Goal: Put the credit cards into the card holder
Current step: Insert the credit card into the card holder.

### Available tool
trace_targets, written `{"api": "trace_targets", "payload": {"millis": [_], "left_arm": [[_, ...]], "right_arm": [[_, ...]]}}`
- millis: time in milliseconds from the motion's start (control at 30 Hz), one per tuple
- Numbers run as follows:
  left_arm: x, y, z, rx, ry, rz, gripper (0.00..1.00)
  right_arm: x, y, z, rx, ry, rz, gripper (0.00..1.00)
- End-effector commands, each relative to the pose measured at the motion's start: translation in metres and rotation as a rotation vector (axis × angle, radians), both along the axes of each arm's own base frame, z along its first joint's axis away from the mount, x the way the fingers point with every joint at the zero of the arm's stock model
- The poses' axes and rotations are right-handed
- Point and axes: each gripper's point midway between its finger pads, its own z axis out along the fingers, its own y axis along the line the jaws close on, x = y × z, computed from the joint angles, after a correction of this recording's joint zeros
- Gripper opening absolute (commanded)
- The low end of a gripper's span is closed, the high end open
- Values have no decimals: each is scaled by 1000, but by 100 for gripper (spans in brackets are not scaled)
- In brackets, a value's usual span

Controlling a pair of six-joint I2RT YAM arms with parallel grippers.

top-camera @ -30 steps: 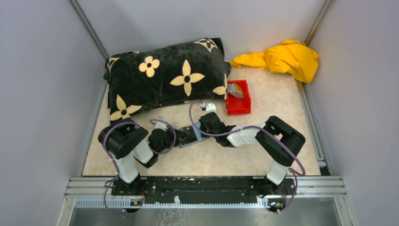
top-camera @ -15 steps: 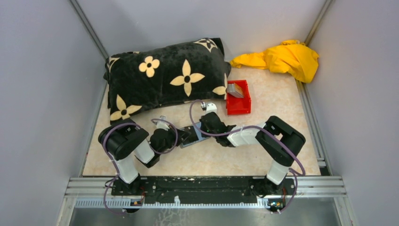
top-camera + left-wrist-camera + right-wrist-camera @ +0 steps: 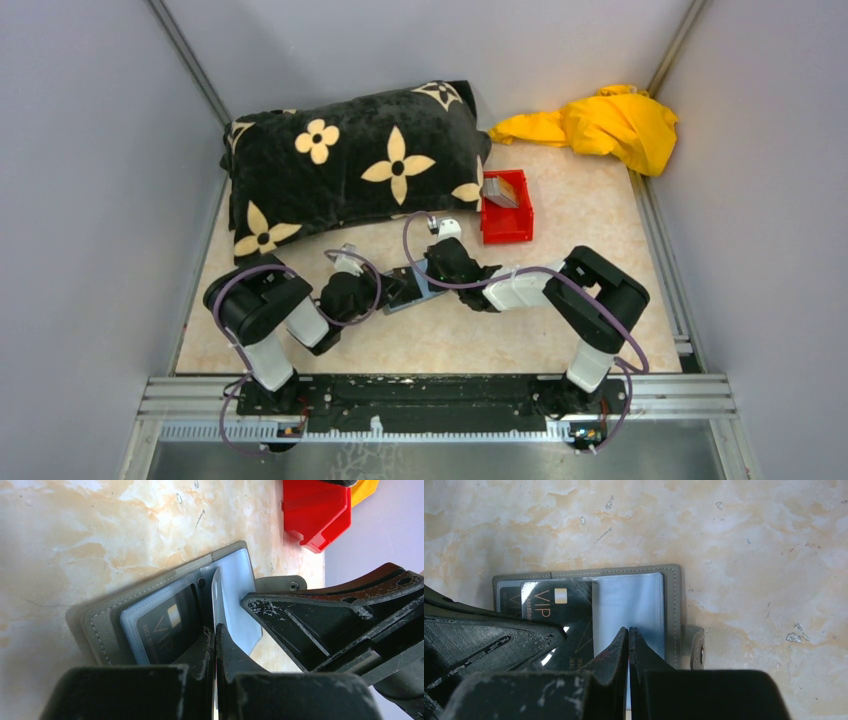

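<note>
The grey card holder lies open on the table between both arms, with pale blue plastic sleeves inside. One black VIP card sits in a sleeve. My left gripper is shut on another black VIP credit card, seen edge-on in the left wrist view and flat in the right wrist view, its edge at the sleeve opening. My right gripper is shut on a sleeve leaf of the holder. Several grey cards stand in the red bin.
A black pillow with cream flowers lies at the back left. A yellow cloth is heaped at the back right. Grey walls close in both sides. The two grippers are almost touching over the holder.
The left arm's elbow has shifted slightly to the left. Both grippers stay shut at the open holder.
</note>
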Motion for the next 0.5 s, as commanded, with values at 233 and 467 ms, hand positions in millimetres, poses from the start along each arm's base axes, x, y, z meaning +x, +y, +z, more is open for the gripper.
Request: {"api": "trace_targets", "payload": {"millis": [233,467], "left_arm": [[-14,0,-38,89,89,-3,0],[-22,6,-47,23,180,96,0]], "right_arm": [[-16,-22,-33,-116,106,-4,0],[-15,-24,-31,-121,103,-10,0]]}}
